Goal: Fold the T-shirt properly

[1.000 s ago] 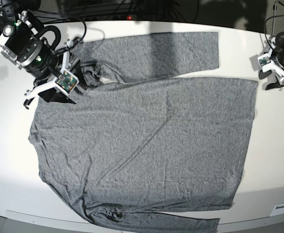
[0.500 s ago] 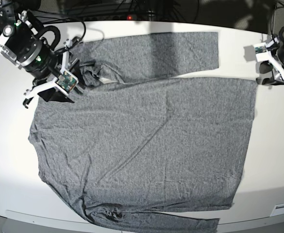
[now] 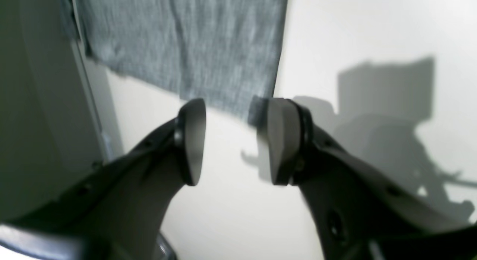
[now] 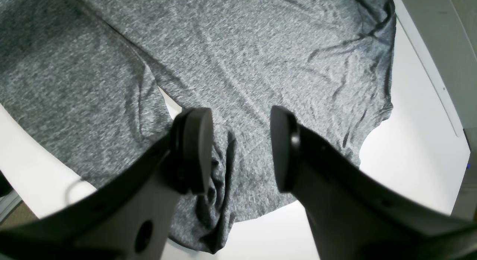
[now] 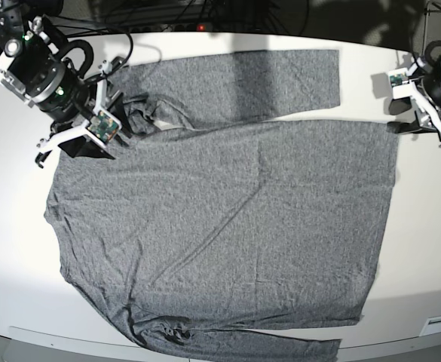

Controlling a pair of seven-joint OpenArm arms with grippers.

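Observation:
The heather-grey T-shirt [image 5: 228, 219] lies spread flat on the white table, with one long sleeve [image 5: 243, 79] along the back and the other [image 5: 258, 347] at the front edge. My right gripper [image 5: 108, 134] stands open over the bunched collar at the back left. In the right wrist view its fingers [image 4: 195, 148] straddle a crease in the T-shirt [image 4: 238, 47] without pinching it. My left gripper [image 5: 418, 122] is open just off the shirt's back right corner. In the left wrist view the corner of the T-shirt [image 3: 186, 40] reaches one of its fingertips [image 3: 277, 140].
The white table [image 5: 424, 249] shows bare around the cloth, widest on the right and left. Dark cables [image 5: 205, 11] run behind the table's back edge. A pale strip [image 5: 205, 341] lines the front edge under the lower sleeve.
My left gripper has moved back and inward toward the shirt's back right corner. The right gripper and the cloth have stayed put.

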